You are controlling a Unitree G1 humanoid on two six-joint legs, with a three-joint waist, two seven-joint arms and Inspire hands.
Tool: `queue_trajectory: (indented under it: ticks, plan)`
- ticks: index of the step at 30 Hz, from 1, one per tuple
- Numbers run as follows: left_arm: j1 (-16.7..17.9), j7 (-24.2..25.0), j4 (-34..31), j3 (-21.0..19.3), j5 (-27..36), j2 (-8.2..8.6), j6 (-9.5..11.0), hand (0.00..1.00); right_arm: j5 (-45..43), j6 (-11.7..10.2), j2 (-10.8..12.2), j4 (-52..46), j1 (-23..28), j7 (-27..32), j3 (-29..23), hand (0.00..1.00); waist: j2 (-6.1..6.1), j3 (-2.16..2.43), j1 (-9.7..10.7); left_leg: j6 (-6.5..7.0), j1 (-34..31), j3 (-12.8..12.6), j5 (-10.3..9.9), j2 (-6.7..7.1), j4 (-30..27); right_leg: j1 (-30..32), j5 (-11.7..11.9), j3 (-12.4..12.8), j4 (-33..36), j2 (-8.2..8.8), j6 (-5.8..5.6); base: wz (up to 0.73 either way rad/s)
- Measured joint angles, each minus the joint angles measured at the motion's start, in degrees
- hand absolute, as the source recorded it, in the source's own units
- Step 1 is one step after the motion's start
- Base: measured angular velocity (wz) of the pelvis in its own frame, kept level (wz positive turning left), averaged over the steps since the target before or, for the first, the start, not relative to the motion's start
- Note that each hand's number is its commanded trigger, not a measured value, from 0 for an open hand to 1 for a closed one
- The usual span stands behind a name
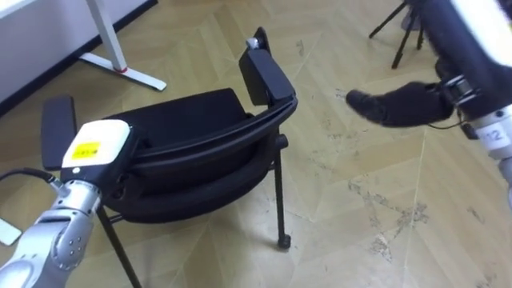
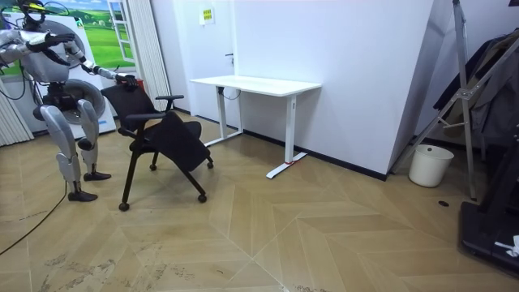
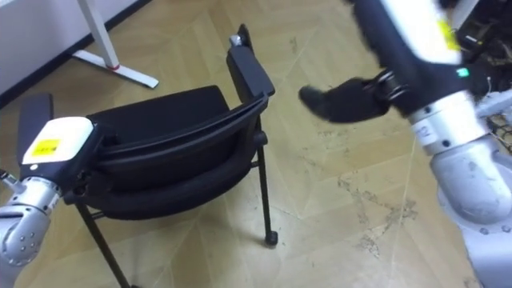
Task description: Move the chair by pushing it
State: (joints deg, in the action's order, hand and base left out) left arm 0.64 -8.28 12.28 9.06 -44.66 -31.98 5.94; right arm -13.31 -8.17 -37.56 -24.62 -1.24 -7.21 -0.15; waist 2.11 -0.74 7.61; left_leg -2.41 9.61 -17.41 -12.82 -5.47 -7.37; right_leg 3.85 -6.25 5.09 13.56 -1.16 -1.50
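Chair: the black chair (image 1: 192, 152) stands on castors on the parquet floor (image 1: 352, 240), right in front of the robot. Its backrest is towards the robot and its seat faces away.
Left hand: the left hand (image 1: 96, 146) lies on the left end of the backrest's top edge. Its fingers merge with the black frame, so I cannot tell whether they grasp it.
Right hand: the right hand (image 1: 396, 104) is held in the air to the right of the chair, apart from it. Its dark fingers are stretched out loosely and hold nothing.
Labels: a yellow label (image 1: 86, 150) sits on the white back of the left hand, its print too small to read. A yellow notice (image 2: 206, 14) hangs on the white wall, also unreadable. A red mark (image 1: 122, 70) shows on the desk foot (image 1: 128, 70).
Chair edges: the right armrest (image 1: 268, 76) juts up beside the backrest, and the left armrest (image 1: 58, 128) lies just beside the left hand. A castor (image 1: 283, 242) sits on the floor on the chair's right side.
Robot's stand: it is upright behind the chair, at the room view's left.
Surroundings: a white desk (image 2: 259, 83) stands against the wall near the chair. A white bin (image 2: 430, 165) and a metal stand (image 2: 464, 97) are well apart at the room view's right. Tripod legs (image 1: 398, 36) stand on the floor beyond the right hand.
Open room: broad parquet runs from the chair towards the bin, with scuffs (image 1: 388, 216) to the chair's right.
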Motion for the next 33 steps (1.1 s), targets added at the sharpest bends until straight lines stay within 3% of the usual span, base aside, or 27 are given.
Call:
queue_trajectory:
  ticks: [18,23,33]
  plan:
    - [-0.95,0.06,0.6,1.28,-0.13,-0.58,2.69,1.0,-3.17,-0.66,0.01,1.57,0.02,-10.61,4.06,0.0,0.13,-0.02,-2.2,0.0,0.34,1.92,0.0,-0.29,-0.06,-0.68,0.0,-3.07,-0.06,0.1,0.01,0.01]
    - [-1.16,0.07,0.65,1.42,-0.41,-0.62,3.04,1.0,-5.21,-1.68,0.01,2.84,0.02,-11.5,4.42,0.0,0.13,-0.01,-2.79,0.0,0.76,1.93,0.0,-0.57,-0.05,-1.09,0.0,-3.74,-0.07,-0.03,0.01,0.0]
    - [-2.34,-0.41,1.49,4.25,-0.47,-0.72,3.23,1.0,-9.75,-1.8,0.06,11.07,-0.07,-11.2,10.39,0.0,0.27,0.09,-3.43,0.0,1.1,2.61,0.0,-0.84,-0.11,-2.32,0.02,-5.32,-0.93,0.08,0.04,0.05]
